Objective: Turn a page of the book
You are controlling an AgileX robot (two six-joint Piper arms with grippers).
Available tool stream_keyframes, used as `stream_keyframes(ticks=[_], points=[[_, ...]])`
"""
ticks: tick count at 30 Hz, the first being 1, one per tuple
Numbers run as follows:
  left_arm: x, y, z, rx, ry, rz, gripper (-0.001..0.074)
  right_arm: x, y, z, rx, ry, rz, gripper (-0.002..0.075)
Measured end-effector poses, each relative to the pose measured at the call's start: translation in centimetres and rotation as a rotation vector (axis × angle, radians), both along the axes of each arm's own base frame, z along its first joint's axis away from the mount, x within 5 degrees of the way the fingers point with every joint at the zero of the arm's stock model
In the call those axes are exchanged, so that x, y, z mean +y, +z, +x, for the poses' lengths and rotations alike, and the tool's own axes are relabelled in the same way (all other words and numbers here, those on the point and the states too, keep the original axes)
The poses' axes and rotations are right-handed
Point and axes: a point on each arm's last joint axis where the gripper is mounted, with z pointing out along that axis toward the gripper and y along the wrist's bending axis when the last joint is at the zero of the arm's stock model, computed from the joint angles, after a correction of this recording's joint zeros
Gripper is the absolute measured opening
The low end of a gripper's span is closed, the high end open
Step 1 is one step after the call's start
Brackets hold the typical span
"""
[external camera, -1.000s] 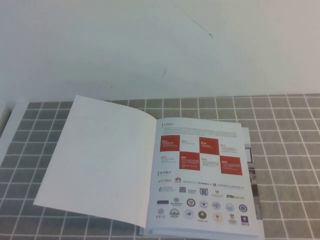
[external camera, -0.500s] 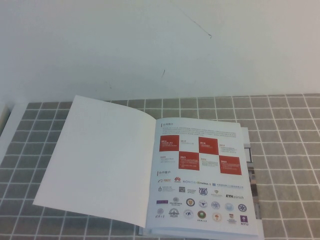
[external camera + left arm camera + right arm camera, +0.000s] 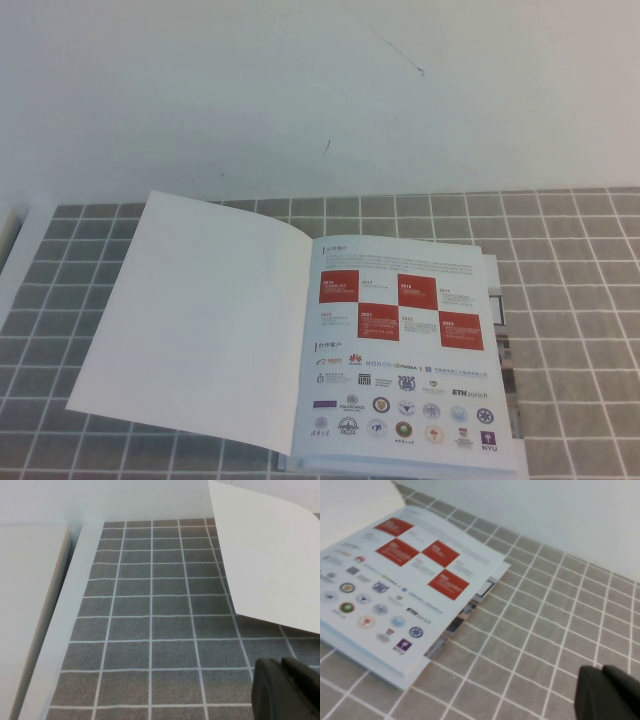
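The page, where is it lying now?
In the high view, the page lies white side up on the left of the open book, over the checked cloth, its far corner near the white wall.

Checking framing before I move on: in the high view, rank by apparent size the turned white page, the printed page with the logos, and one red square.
1. White page, largest.
2. Printed page, somewhat smaller.
3. Red square, far smallest.
Neither gripper appears in the high view; left gripper and right gripper sit off the book, seen only in the wrist views.
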Motion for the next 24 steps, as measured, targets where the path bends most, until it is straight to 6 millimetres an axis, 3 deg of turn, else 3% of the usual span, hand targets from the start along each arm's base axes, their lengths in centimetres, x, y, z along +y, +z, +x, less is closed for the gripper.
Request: stream_keyframes(ticks=[9, 24], points=[[0.0, 0.0, 0.0, 0.002, 0.001, -0.003, -0.0003, -0.4, -7.6, 0.7, 0.023, -0.103, 0.023, -0.0001], [0.0, 0.0, 0.0, 0.003, 0.001, -0.003, -0.0003, -0.6, -7.5, 1.0, -0.011, -0.189, 0.156, -0.0002]])
